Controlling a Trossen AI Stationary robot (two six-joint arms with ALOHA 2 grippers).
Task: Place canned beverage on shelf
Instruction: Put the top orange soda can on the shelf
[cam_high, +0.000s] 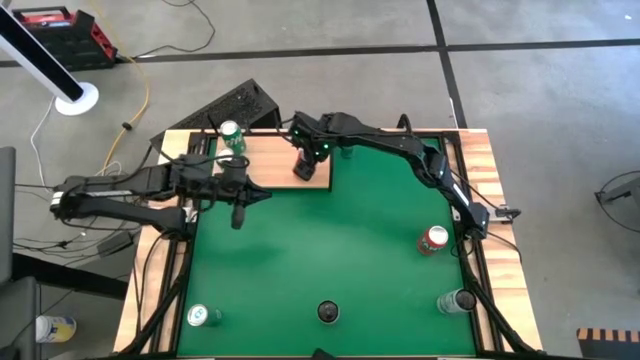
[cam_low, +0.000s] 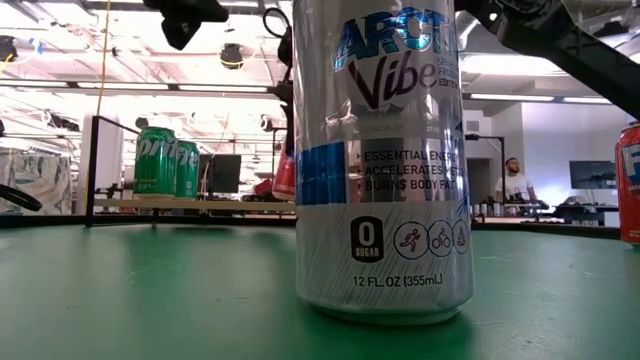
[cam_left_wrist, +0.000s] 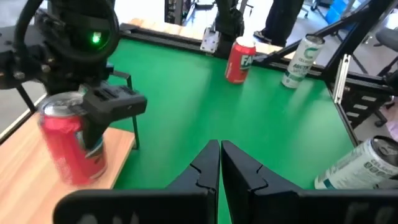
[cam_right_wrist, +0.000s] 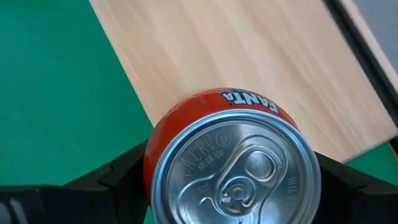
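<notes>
The shelf, a pale wood panel with a thin dark frame, lies at the far left of the green mat. My right gripper reaches over its near right corner and is shut on a red Fanta can, which also shows in the left wrist view. A green Sprite can stands on the shelf's far part. My left gripper is shut and empty over the mat just near the shelf, and its fingers show in the left wrist view. My right gripper pinches the red can's upper side wall between its two fingers, one on each side of the can. The fingers come from above, pointing down. The can is upright over the shelf's wood; whether its base rests on it I cannot tell.
Close to the low camera stands a silver Arctic Vibe can. A red can and a silver can stand on the mat's right side, another can at the near left, and a dark-topped can at the near middle.
</notes>
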